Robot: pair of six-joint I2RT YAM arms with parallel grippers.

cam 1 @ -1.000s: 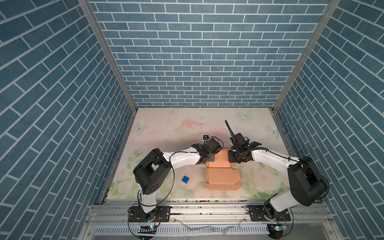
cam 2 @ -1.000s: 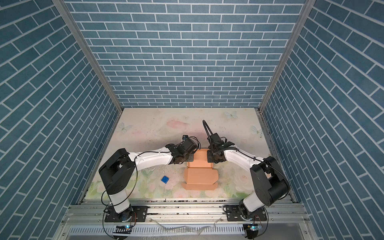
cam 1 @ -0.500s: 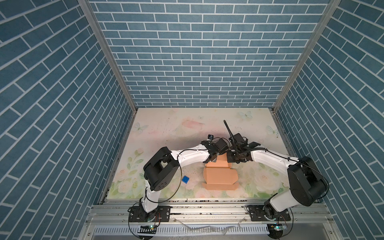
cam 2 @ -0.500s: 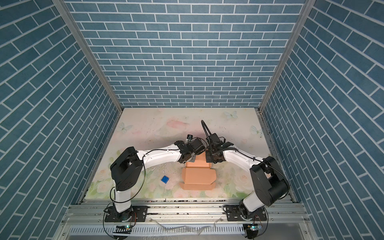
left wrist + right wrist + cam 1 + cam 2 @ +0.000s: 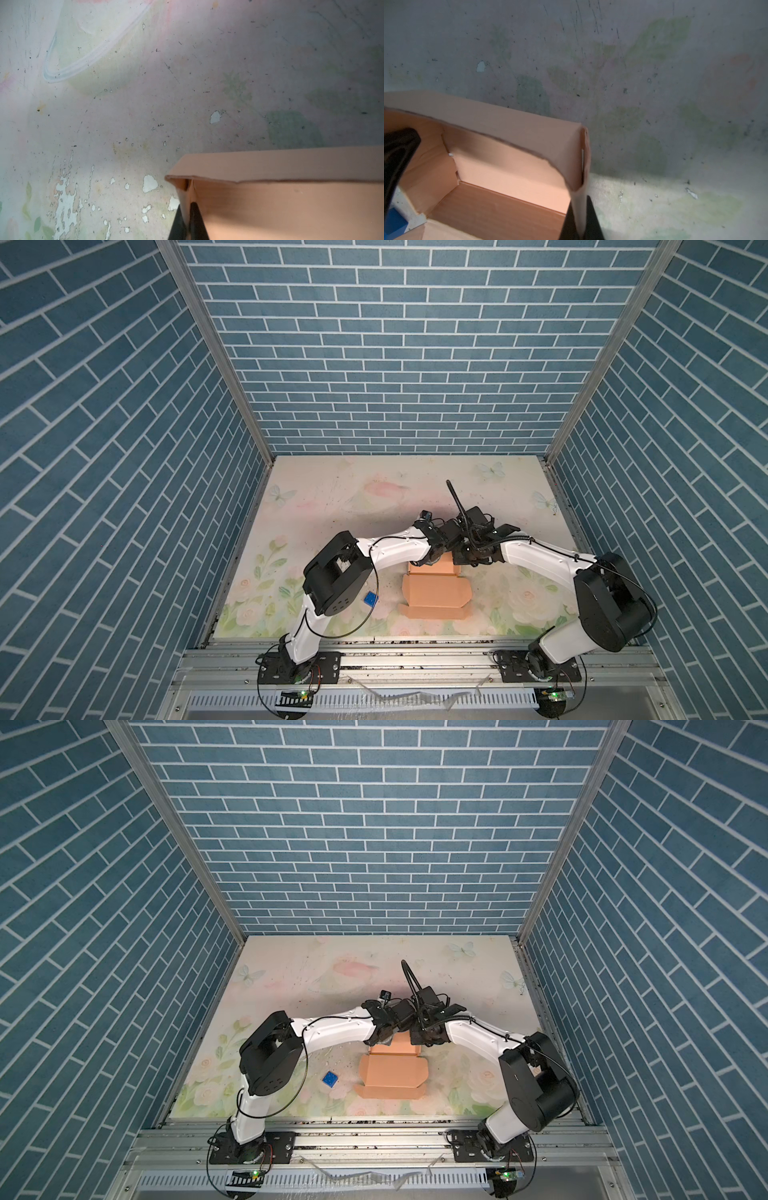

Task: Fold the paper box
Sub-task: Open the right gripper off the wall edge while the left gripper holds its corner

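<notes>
While right end effector [image 5: 581,222] stays pinched on paper box [image 5: 434,593] wall, left end effector [image 5: 188,224] swung inward, pinching opposite wall.

my right claw [image 5: 581,217] is clamped on the box [image 5: 508,176]. one black finger [image 5: 593,216] is outside the side wall and one inside, with the thin card nipped between them. just ahead of the claw that wall meets the back wall at an upright corner, and the back wall's top edge looks bowed and a bit ragged. the box is open and i see down to its floor. across the box from the claw, a black part of the left arm [image 5: 398,149] is at the opposite wall; i can't tell if it touches. beyond that wall a blue cube [image 5: 393,223] peeks out on the worn floral table [image 5: 654,104].
</notes>
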